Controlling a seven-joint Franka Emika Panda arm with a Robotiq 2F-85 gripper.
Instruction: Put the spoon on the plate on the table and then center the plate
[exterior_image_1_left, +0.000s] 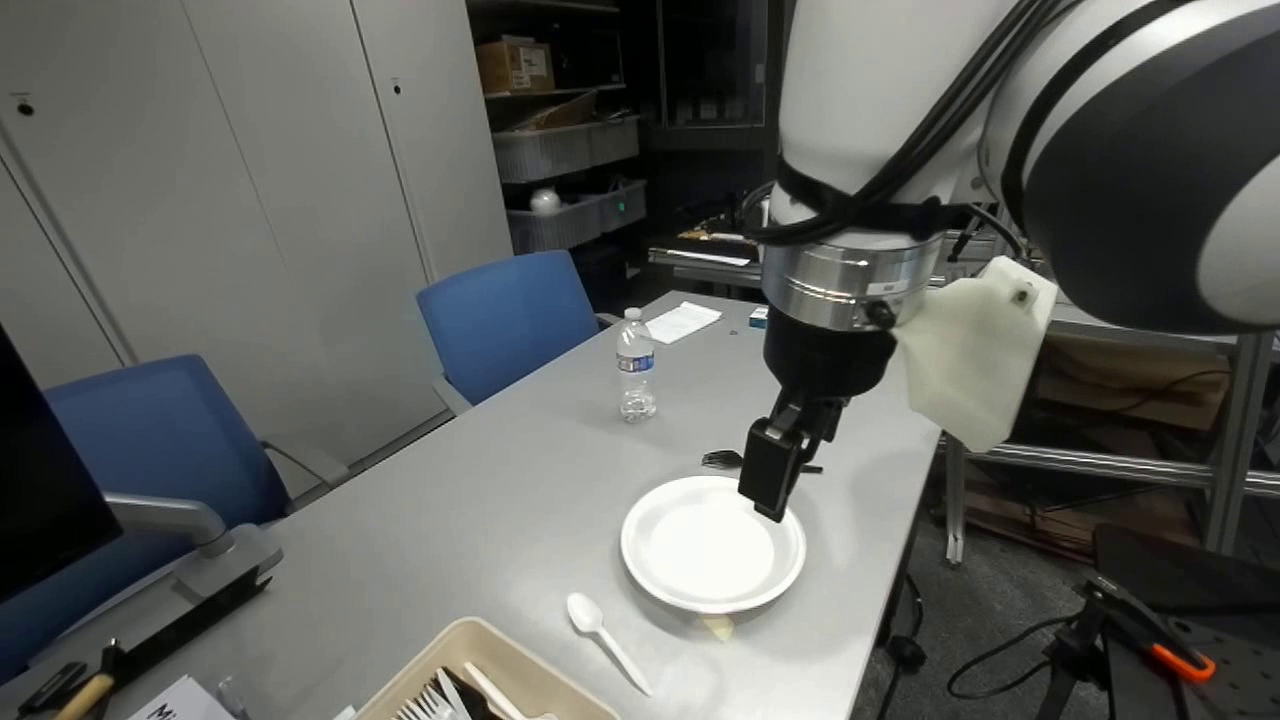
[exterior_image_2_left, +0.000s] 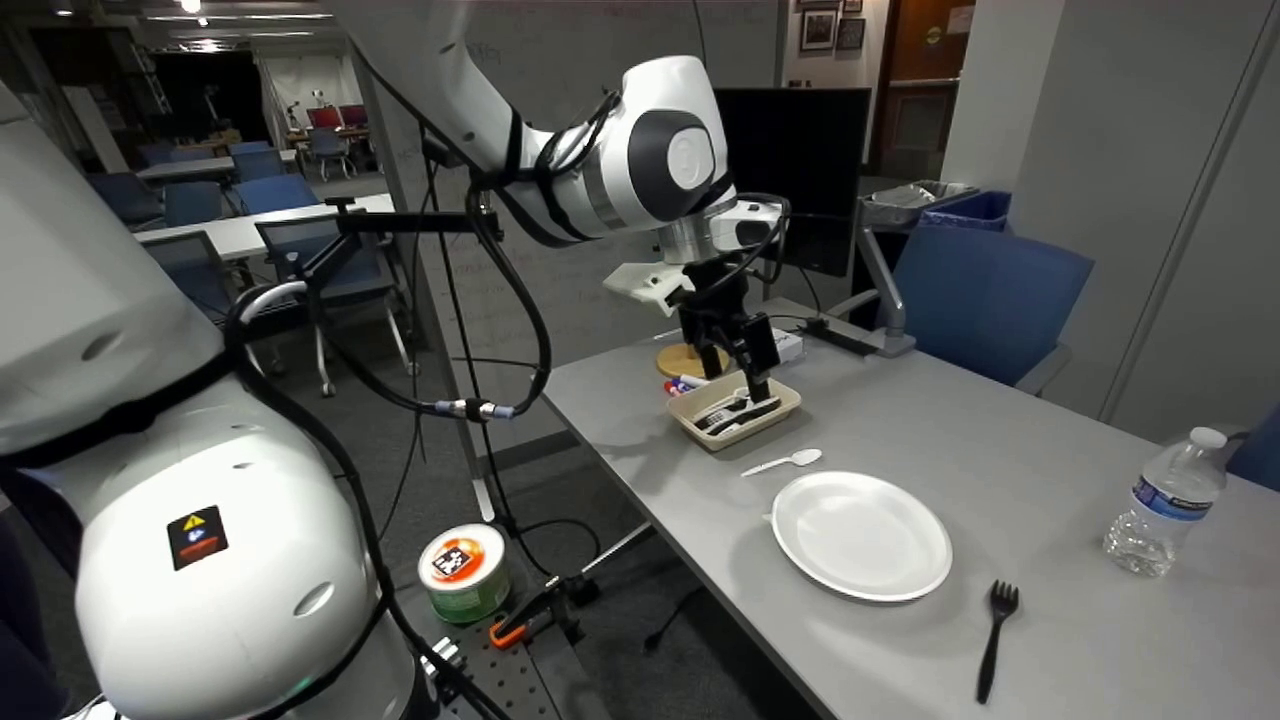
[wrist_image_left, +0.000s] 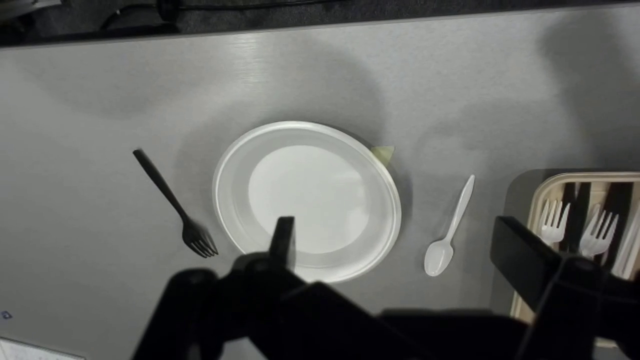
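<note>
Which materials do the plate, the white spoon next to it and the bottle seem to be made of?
Plate: perhaps foam or coated paper, satin-looking; soft sheen along its rim, but the look leaves the exact material open.
Spoon: likely molded plastic, slightly glossy; smooth, one-piece shape with pale highlights.
Bottle: very likely clear plastic, glossy; see-through walls with bright glints.

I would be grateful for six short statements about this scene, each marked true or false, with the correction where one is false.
1. The white spoon lies on the table, off the plate. True.
2. The plate is upside down. False: its hollow side faces up.
3. The gripper is open and holds nothing. True.
4. The beige tray holds white forks. True.
5. Everything in the tray is white. False: black utensils lie there too.
6. The spoon lies between the plate and the black fork. False: it lies between the plate and the tray.
</note>
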